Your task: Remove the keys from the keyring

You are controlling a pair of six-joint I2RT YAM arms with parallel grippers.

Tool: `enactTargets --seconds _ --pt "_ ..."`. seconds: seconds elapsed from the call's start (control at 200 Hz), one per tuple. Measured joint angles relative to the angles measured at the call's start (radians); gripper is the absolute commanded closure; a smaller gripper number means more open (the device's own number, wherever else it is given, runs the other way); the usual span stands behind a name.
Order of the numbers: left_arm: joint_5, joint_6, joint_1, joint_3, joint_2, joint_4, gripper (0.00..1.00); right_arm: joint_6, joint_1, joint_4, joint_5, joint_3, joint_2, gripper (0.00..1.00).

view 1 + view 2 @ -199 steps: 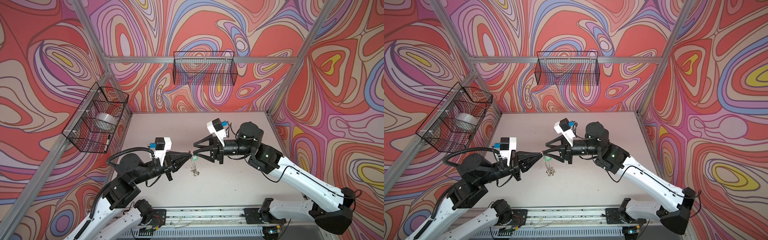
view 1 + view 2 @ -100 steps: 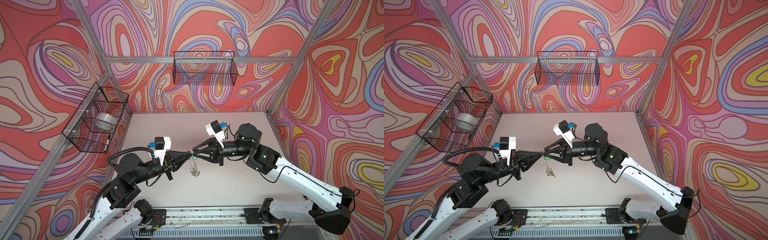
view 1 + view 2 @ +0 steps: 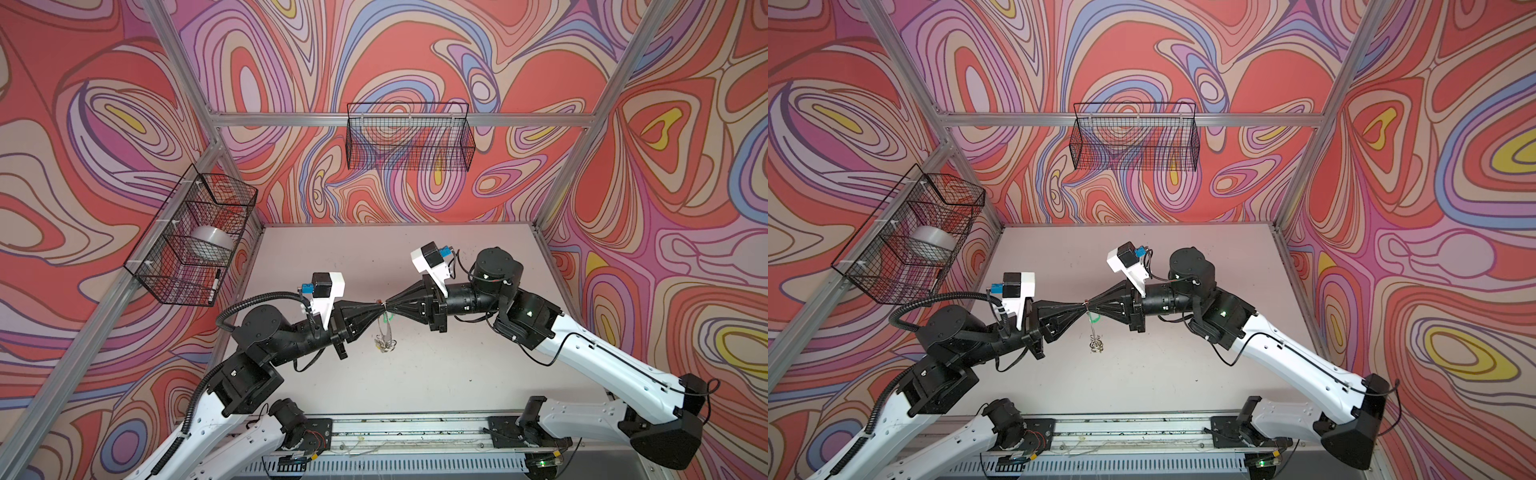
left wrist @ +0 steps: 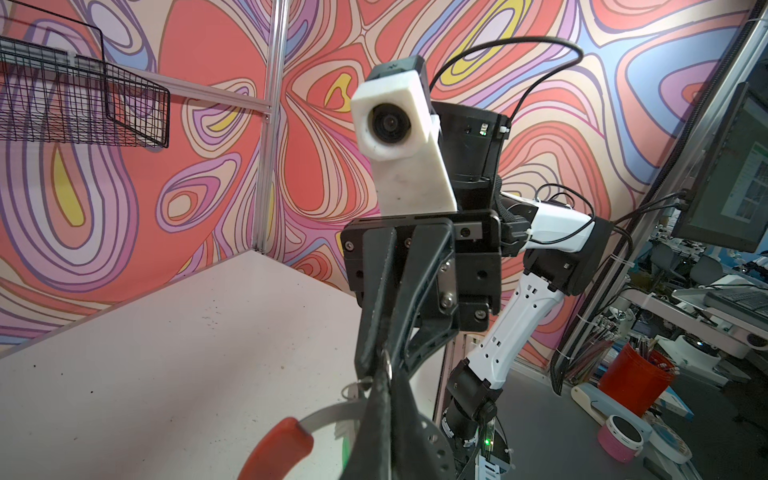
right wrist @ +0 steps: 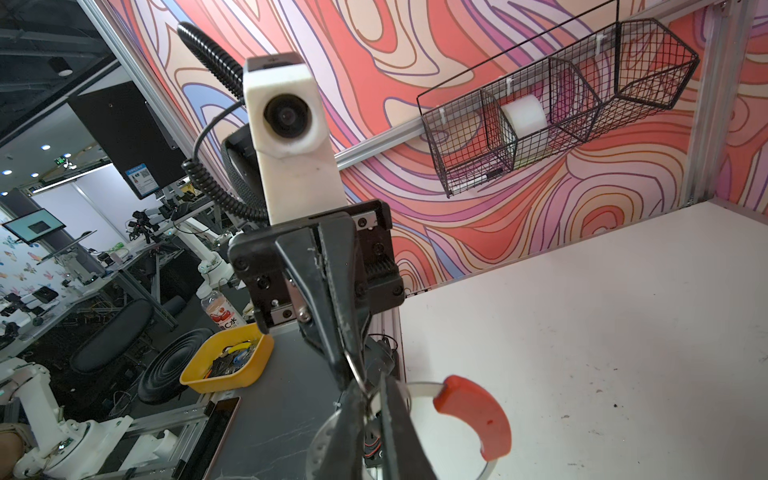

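Rising from the front rail, two white-and-black robot arms, a left arm (image 3: 208,419) and a right arm (image 3: 602,361), meet tip to tip over the middle of the pale tabletop (image 3: 457,374). The left jaws and the right jaws are both clenched and pressed against each other at one point. From that point hangs the one large flat grey keyring with a red curved segment (image 5: 473,415). It is plain but cut off at the frame edge in the wrist views, and a thin edge-on sliver in both top views. The left jaws carry the keyring by its top edge; whether the right jaws pinch the grey band or a ring on it cannot be told. Two small silver split rings (image 4: 387,365) show at the meeting point. Of the keys (image 3: 384,341), one green plastic tag (image 3: 1094,319) is clear; the rest is a metal cluster at the keyring's lower end, too small to count. Farther back hang two black wire baskets. The left-wall basket (image 3: 232,195) holds one white roll (image 3: 208,243) and one black marker (image 3: 215,282); the back-wall basket (image 3: 409,141) lies beyond.
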Motion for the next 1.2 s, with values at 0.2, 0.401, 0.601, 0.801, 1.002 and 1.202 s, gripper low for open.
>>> enactTargets --seconds 0.2,0.401,0.601,0.801,1.002,1.202 --pt "-0.013 0.0 0.0 0.004 0.004 -0.021 0.8 -0.006 0.0 -0.034 0.003 0.003 -0.005 1.0" --pt "-0.025 0.005 0.0 0.049 0.01 -0.119 0.55 -0.046 0.0 -0.196 0.046 0.063 -0.005 1.0" --pt "0.097 0.0 0.036 0.16 0.114 -0.23 0.57 -0.147 0.0 -0.433 0.085 0.2 0.016 1.0" --pt "0.252 -0.04 0.088 0.163 0.182 -0.251 0.59 -0.232 0.0 -0.607 0.126 0.297 0.067 1.0" --pt "0.312 -0.052 0.092 0.17 0.186 -0.254 0.7 -0.272 0.0 -0.691 0.132 0.328 0.097 1.0" --pt "0.317 -0.05 0.092 0.185 0.205 -0.277 0.74 -0.288 0.0 -0.718 0.131 0.345 0.097 1.0"
